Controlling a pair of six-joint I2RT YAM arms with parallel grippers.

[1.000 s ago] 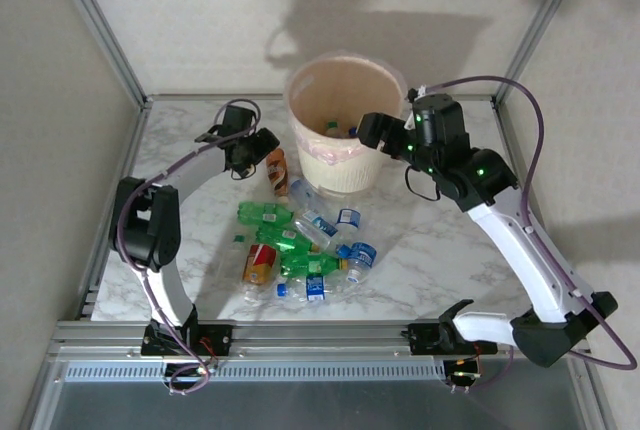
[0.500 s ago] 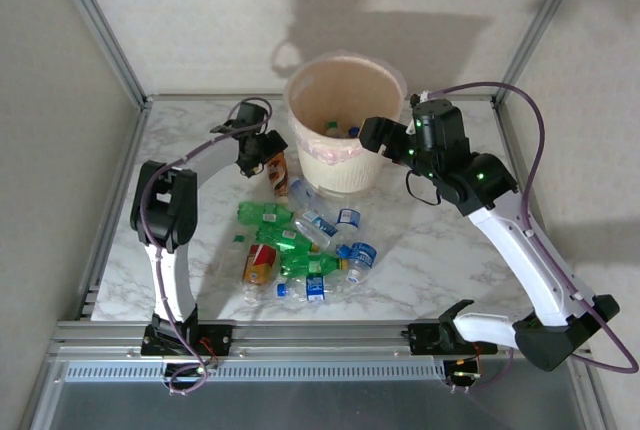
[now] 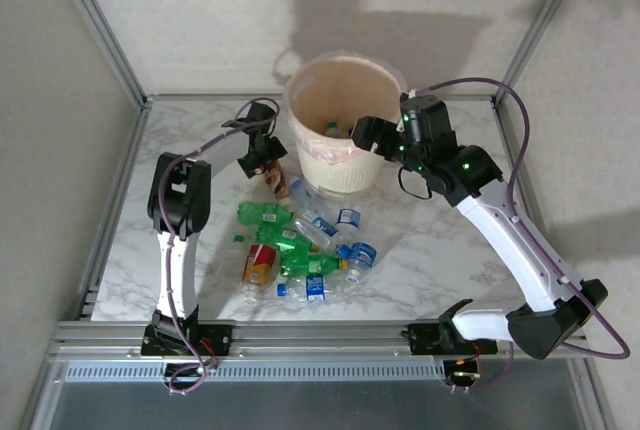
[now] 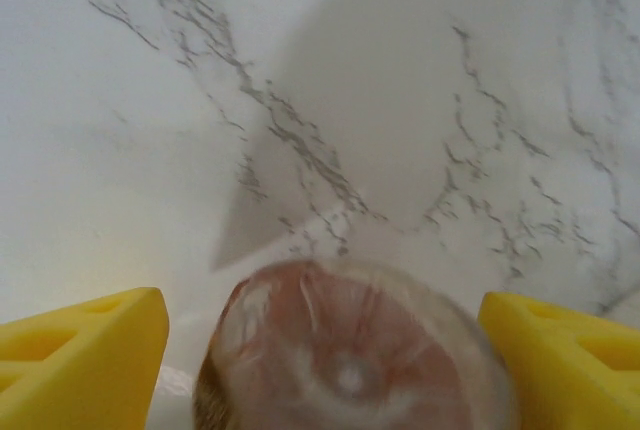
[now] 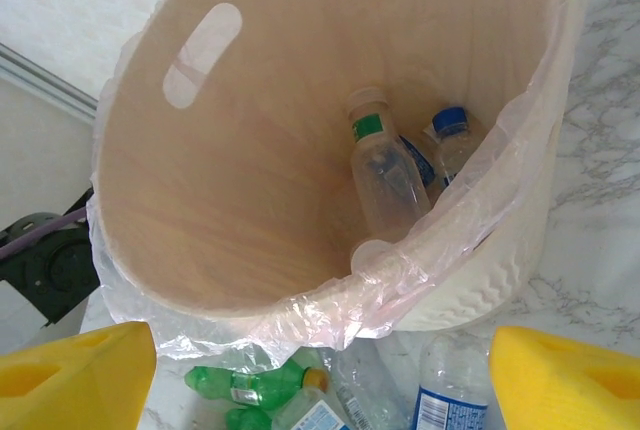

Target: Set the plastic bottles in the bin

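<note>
left jaws open astride reddish bottle [image 4: 350, 360] | right jaws open at bin [image 5: 250, 100] rim | wrist view: at least three bottles [image 5: 385, 175] inside

No legible text anywhere. The plastic bottles [image 3: 265, 213] heaped on the worktop [image 3: 440, 250] have blue, green and red-orange labels, but the print's too small to read from the top cam. Right wrist cam: blue-white label on a bottle [image 5: 432, 405] next to the bin [image 5: 495, 280], too blurred. Ditto the bottles inside it.
</note>
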